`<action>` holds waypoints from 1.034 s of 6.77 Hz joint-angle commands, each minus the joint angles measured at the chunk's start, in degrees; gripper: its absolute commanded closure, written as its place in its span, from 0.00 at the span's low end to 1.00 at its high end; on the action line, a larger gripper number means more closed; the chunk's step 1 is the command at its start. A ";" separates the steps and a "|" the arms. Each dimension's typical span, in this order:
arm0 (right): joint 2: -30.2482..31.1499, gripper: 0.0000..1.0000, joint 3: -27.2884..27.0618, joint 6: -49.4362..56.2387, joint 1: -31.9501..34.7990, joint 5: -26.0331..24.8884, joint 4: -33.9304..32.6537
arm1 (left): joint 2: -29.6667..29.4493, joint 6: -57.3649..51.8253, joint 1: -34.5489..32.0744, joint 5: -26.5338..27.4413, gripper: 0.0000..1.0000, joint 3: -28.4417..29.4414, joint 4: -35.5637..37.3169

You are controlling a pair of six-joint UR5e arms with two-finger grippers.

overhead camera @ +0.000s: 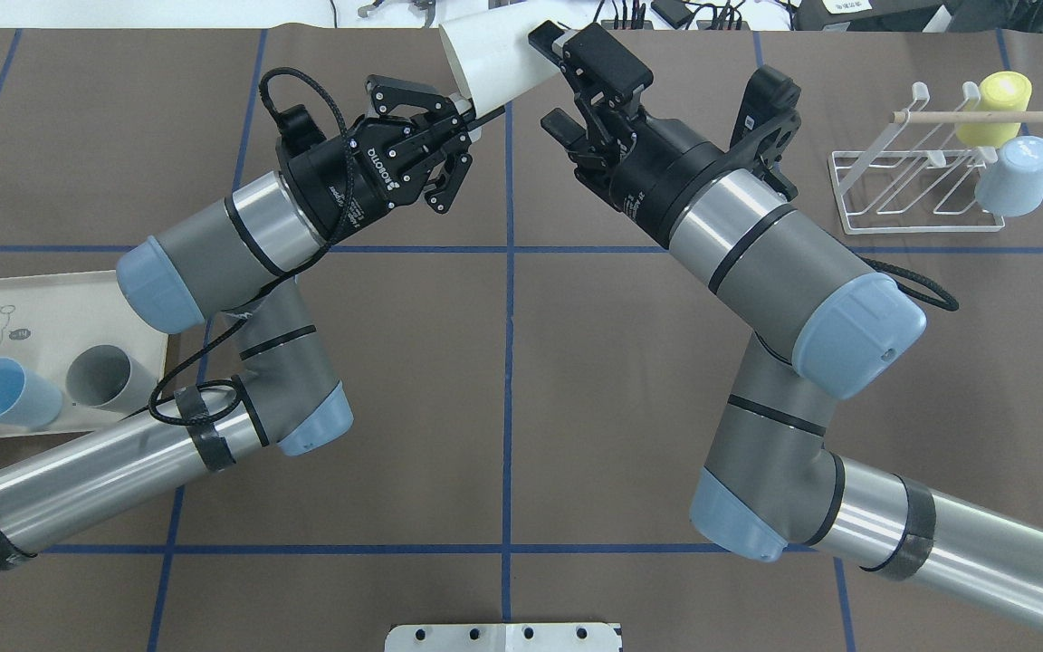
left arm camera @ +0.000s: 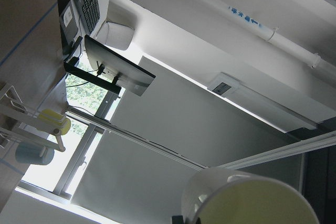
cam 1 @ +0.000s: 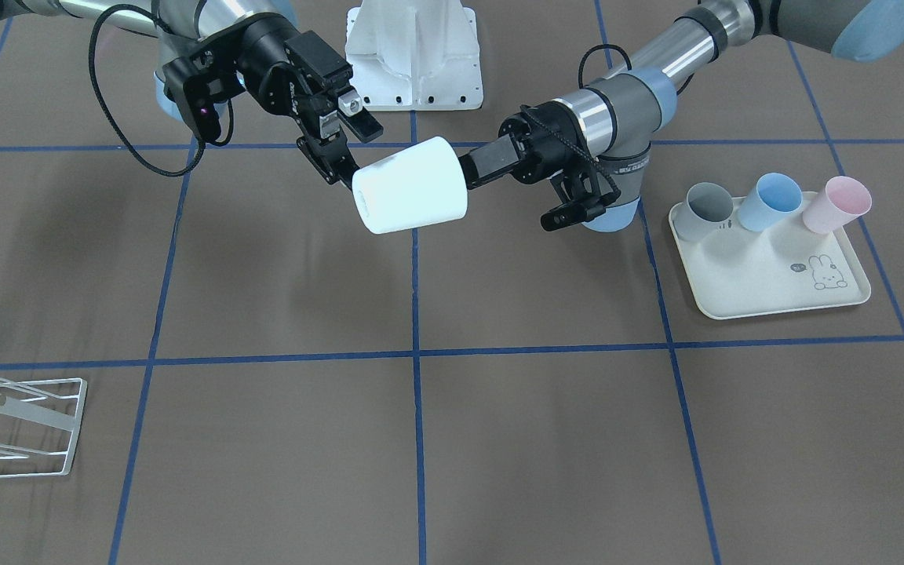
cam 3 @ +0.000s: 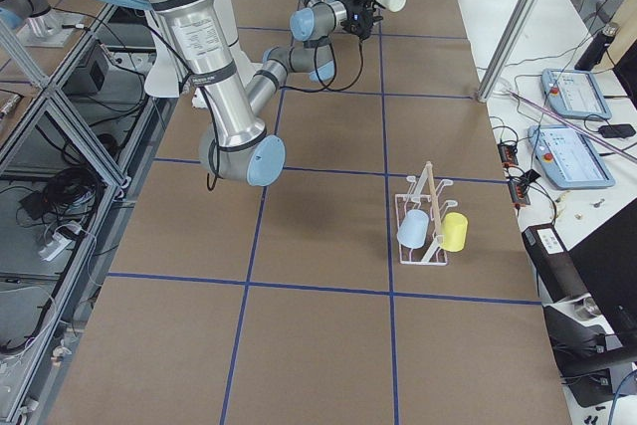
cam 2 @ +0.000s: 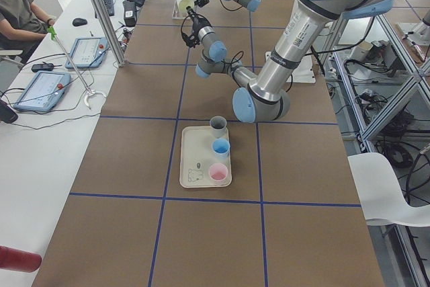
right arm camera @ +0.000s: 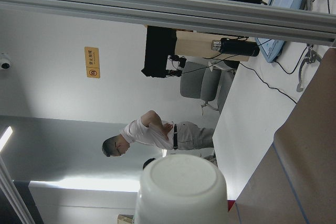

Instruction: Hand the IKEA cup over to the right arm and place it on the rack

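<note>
A white IKEA cup point(cam 1: 413, 196) hangs on its side in mid-air between both arms, above the table's middle. My left gripper point(cam 1: 474, 166) is shut on the cup's rim; the left wrist view shows the cup's open mouth point(left arm camera: 252, 198). My right gripper point(cam 1: 358, 153) is open, with its fingers on either side of the cup's closed base; the right wrist view shows that base point(right arm camera: 181, 187). In the overhead view the cup point(overhead camera: 494, 54) lies between the left gripper point(overhead camera: 465, 109) and the right gripper point(overhead camera: 547, 81). The white wire rack point(overhead camera: 920, 190) stands to the right.
The rack holds a yellow cup point(overhead camera: 1006, 100) and a light-blue cup point(overhead camera: 1015, 177) on its wooden peg side. A cream rabbit-print tray point(cam 1: 774, 267) holds grey, blue and pink cups. The white robot base plate point(cam 1: 413, 55) sits behind the arms.
</note>
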State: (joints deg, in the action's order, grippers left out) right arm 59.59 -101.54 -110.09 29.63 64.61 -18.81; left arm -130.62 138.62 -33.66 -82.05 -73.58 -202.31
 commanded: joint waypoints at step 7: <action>0.00 0.01 0.47 -0.04 0.34 -0.10 0.09 | 0.10 0.16 2.54 4.25 1.00 -1.74 0.07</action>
State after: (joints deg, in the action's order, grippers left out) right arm 59.59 -101.08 -110.13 29.90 64.51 -18.79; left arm -130.57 138.77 -31.77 -79.22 -75.25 -202.43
